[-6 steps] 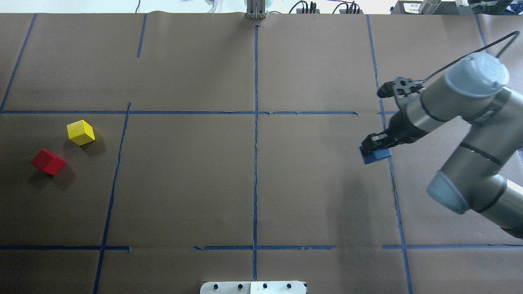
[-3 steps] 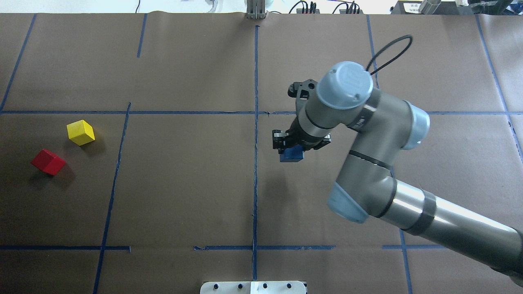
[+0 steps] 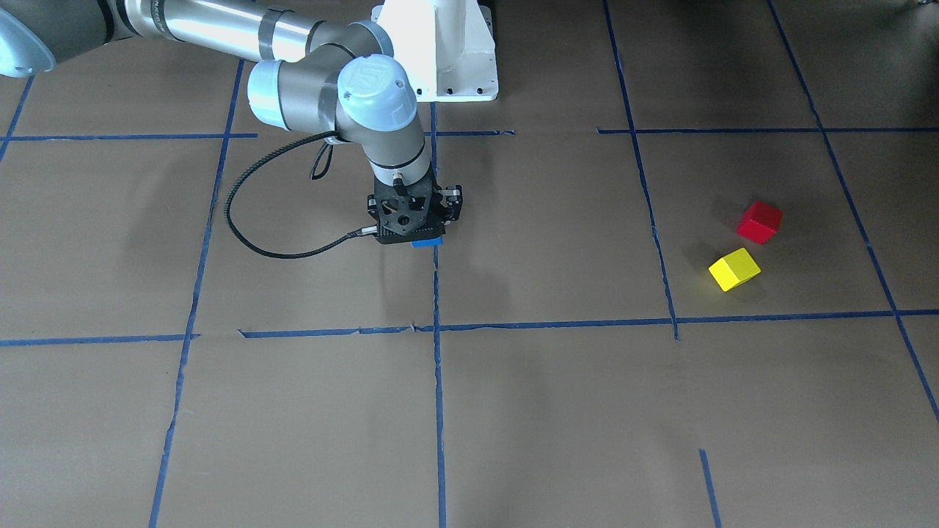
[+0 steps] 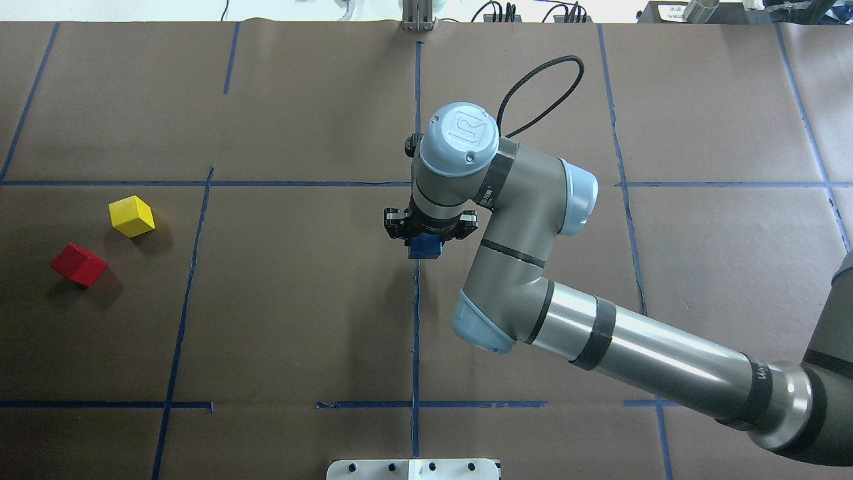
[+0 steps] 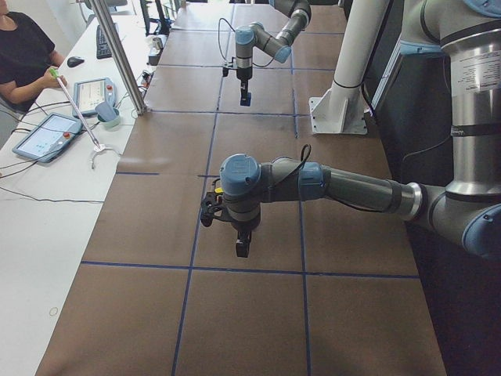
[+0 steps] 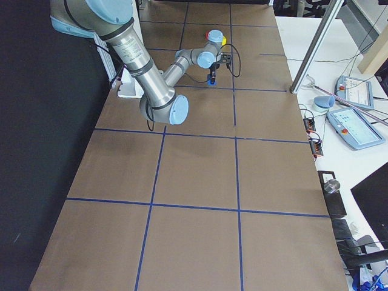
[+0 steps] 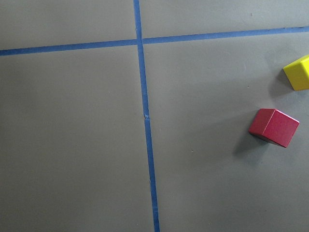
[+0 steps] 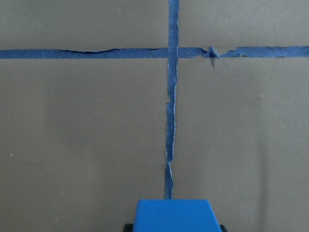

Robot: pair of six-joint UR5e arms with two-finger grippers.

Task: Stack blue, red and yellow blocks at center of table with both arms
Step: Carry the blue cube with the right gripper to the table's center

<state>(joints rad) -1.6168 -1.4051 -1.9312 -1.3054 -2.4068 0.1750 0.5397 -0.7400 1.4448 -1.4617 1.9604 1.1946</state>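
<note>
My right gripper [image 4: 426,241] is shut on the blue block [image 4: 425,249] and holds it low over the table's centre tape line; the block also shows in the front view [image 3: 427,242] and at the bottom of the right wrist view [image 8: 174,215]. I cannot tell whether the block touches the table. The red block [image 4: 78,265] and the yellow block [image 4: 131,216] lie side by side, apart, at the table's left; the left wrist view shows the red block [image 7: 273,127] and the yellow block [image 7: 298,72] from high above. My left gripper [image 5: 243,247] shows only in the exterior left view, high over the table, so I cannot tell whether it is open or closed.
Blue tape lines [image 4: 416,320] split the brown table into a grid. A black cable [image 3: 242,220] loops off the right wrist. The white robot base [image 3: 440,51] stands at the table's edge. An operator [image 5: 23,55] sits at a side desk with tablets.
My right arm has swung from the table's right side leftward to the centre line, carrying the blue block. The red and yellow blocks have not moved.
</note>
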